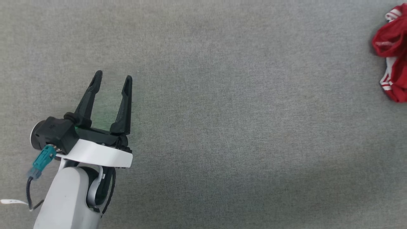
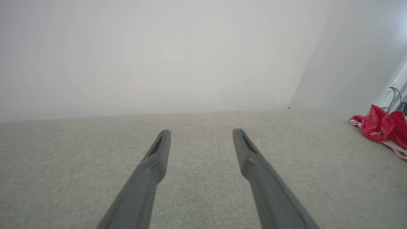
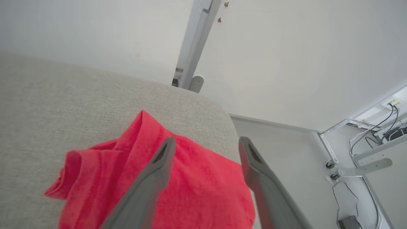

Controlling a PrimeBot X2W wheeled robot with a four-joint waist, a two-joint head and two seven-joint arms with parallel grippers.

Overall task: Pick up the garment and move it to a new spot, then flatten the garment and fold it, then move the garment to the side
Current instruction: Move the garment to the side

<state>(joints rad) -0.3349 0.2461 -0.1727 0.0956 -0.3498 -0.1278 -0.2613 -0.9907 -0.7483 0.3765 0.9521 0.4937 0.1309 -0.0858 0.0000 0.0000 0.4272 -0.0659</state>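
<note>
The left gripper [image 1: 113, 75] sits at the lower left of the head view. Its two long dark fingers are spread apart with nothing between them, and they point up the view over the grey woven fabric surface [image 1: 238, 127]. A teal connector [image 1: 43, 160] with a dark cable hangs at the wrist, below which the pale forearm [image 1: 70, 197] runs off the bottom edge. In the left wrist view the same two fingers frame bare grey weave, with a plain white wall behind.

The right gripper [image 3: 207, 140] has its fingers parted too, and they hold nothing. In its wrist view they hang above the crumpled red jersey garment [image 3: 95, 178], with red cloth showing between and beside them. I cannot tell whether the fingers touch the cloth.

The garment lies bunched near a rounded corner of the surface. In the head view it sits at the far right edge, well apart from the left gripper, and red-and-white striped trim shows in its folds. Beyond that corner, the right wrist view shows a grey metal post [image 3: 194, 47] rising against the wall and loose dark cables [image 3: 381, 127] on the floor.
</note>
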